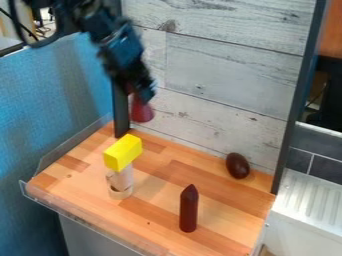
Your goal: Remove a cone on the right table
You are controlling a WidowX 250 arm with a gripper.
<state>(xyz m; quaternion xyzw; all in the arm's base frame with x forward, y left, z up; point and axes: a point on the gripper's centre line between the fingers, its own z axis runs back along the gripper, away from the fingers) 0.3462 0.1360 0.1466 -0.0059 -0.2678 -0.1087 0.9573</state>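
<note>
Pinched in the gripper [141, 94], by the look of it, with the red cone [141, 111] hanging from the closed fingers in the upper left of the frame, raised clear of the wooden table [224, 195]. Grasp and lift apparently done. Yet to be set down: probably to carry towards the right of the frame, lower near the brown egg [238, 166] and release, steering clear of the yellow block [123, 152] at centre left.

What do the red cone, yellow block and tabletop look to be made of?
Red cone: smooth, evenly coloured; painted wood or plastic, can't tell which.
Yellow block: flat faces, one bright colour, no grain showing; could be painted wood, plastic or foam.
Tabletop: almost surely wood, butcher-block style, from the joined strips in differing brown tones; probably a smooth finish.
</note>
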